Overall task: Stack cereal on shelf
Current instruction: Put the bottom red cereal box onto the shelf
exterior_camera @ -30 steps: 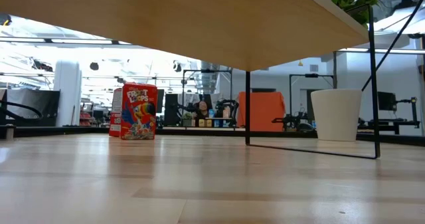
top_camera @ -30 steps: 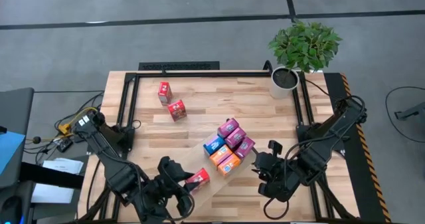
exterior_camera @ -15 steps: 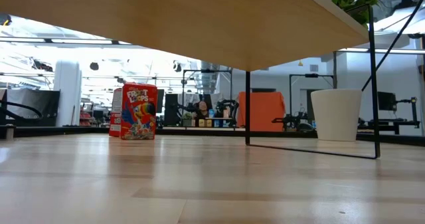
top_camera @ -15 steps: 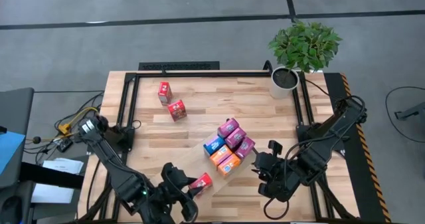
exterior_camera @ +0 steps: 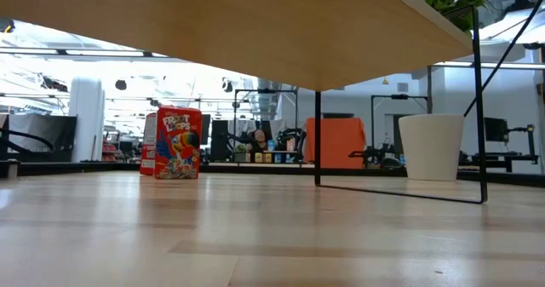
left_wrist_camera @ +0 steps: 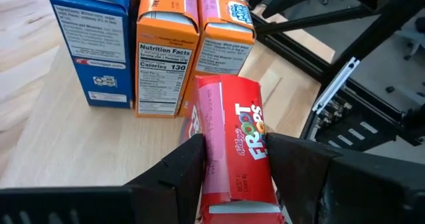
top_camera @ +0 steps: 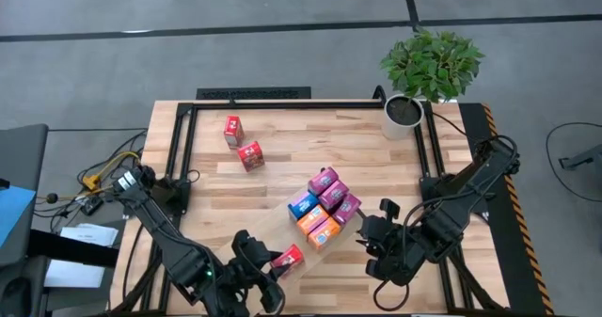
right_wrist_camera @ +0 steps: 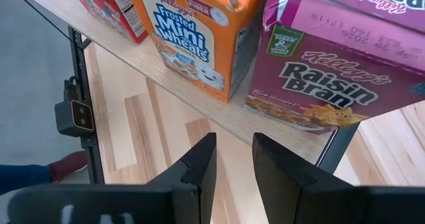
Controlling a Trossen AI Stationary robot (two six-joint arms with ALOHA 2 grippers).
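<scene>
Red Froot Loops box [left_wrist_camera: 232, 147] — white lettering; orange boxes [left_wrist_camera: 166, 44]; blue box [left_wrist_camera: 93, 41]; magenta Raisin Bran box [right_wrist_camera: 332, 84].

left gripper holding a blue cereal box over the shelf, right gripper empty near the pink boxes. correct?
Not quite: the box in the left gripper is red, a Froot Loops box, not blue. The left wrist view shows it clamped between the fingers, with the blue box standing on the shelf beyond. The rest holds: the right gripper is empty by the pink Raisin Bran box.
</scene>
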